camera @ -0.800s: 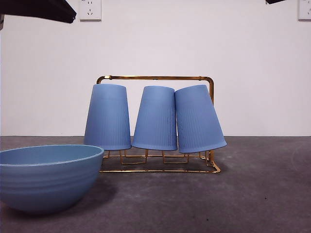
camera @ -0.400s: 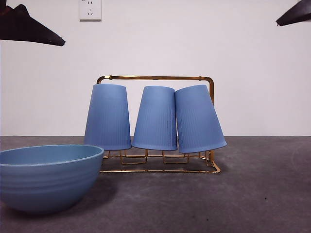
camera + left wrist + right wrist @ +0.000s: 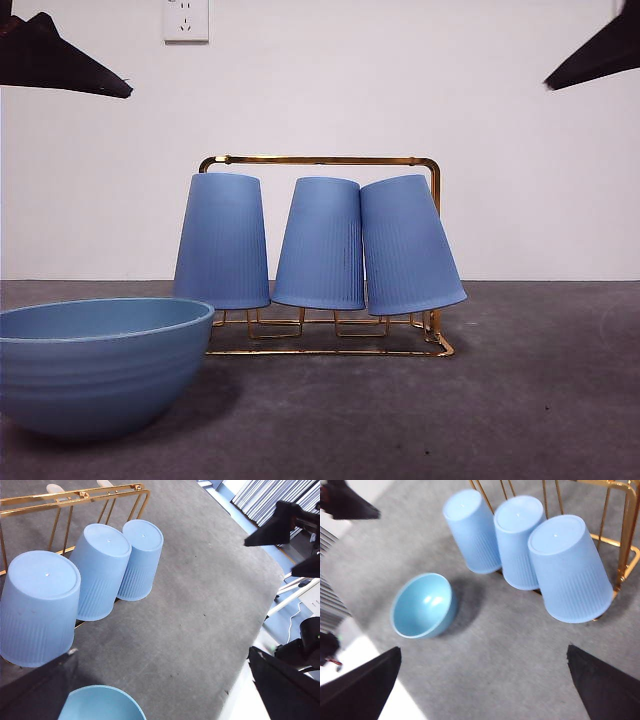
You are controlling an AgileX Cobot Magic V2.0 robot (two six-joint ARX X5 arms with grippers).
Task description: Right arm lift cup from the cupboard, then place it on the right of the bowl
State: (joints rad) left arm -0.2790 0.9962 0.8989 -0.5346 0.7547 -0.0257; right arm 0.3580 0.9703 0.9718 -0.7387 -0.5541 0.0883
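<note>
Right gripper (image 3: 485,690), jaws spread and empty, hangs high at two o'clock of the cupboard (image 3: 320,160); no cup (image 3: 410,245) lifted, everything remains.

The cupboard (image 3: 320,160) is shiny gold metal wire. The 3 cups (image 3: 321,243) look matt with fine ribs, the bowl (image 3: 100,365) matt and smooth, the surface (image 3: 540,400) grey, rough, cloth-like.

Blues, gold and grey

Three cups (image 3: 320,243) are seen in light blue with fine vertical ribs; the bowl (image 3: 95,365) is matte blue with faint rings, the cupboard (image 3: 325,160) shiny gold, the counter (image 3: 520,400) dark grey.
</note>
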